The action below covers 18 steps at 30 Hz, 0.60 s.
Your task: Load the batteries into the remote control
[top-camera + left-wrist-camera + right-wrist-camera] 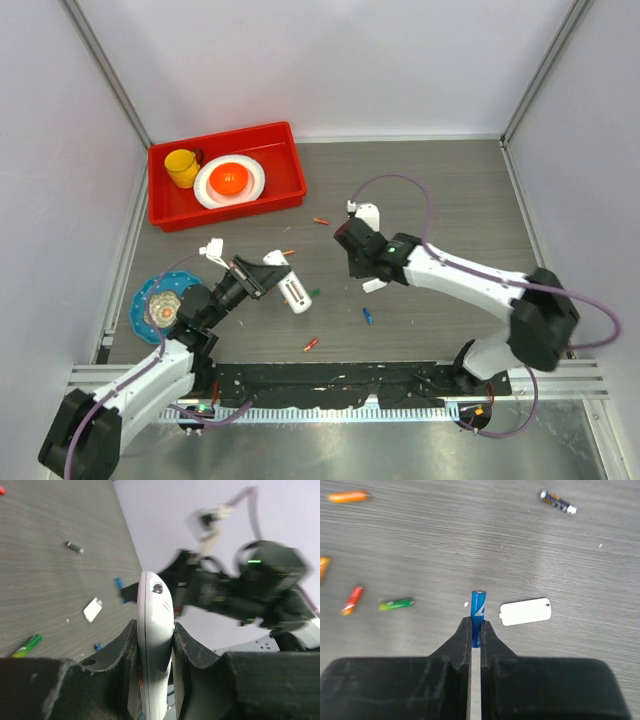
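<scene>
Glossy white plastic remote control (pixel 155 625); matt woodgrain table (pixel 470 545).

Work surface: a grey wood-grain table top (pixel 450 190), matt finish. Enclosure: plain white panels at the back (pixel 330 60), left (pixel 50 150) and right (pixel 600 100), meeting the table at its edges. A left aluminium post (pixel 106 70) and a right aluminium post (pixel 542 70) mark the rear corners. Near edge: a black mounting strip (pixel 340 380), with a brushed metal sheet (pixel 350 450) below it. Lighting is even and diffuse; shadows are soft.
</scene>
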Each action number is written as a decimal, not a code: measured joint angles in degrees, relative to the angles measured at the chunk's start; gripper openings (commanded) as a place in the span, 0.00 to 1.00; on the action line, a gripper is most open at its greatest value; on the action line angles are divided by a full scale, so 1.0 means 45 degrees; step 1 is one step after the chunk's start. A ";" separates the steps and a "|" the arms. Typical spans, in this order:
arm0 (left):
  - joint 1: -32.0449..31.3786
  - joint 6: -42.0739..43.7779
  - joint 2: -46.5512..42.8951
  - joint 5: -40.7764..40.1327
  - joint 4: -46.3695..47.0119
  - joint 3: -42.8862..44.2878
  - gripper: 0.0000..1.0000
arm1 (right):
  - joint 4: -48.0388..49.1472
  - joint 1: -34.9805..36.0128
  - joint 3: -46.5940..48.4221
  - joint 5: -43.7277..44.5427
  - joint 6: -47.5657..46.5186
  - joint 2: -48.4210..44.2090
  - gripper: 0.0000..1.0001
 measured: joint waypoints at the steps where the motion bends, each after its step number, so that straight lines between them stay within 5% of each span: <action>1: -0.0097 0.0000 0.0568 -0.0092 0.0291 0.0000 0.00 | -0.0141 0.0000 0.0049 -0.0214 -0.0350 -0.0719 0.01; 11: -0.0860 -0.0073 0.6368 -0.0840 0.4614 0.0695 0.00 | -0.1030 0.0010 -0.0131 -0.3041 -0.3342 -0.4809 0.01; 18: -0.1336 -0.0219 0.9063 -0.1078 0.6217 0.1365 0.01 | -0.2118 0.0024 -0.0185 -0.5323 -0.4687 -0.5212 0.01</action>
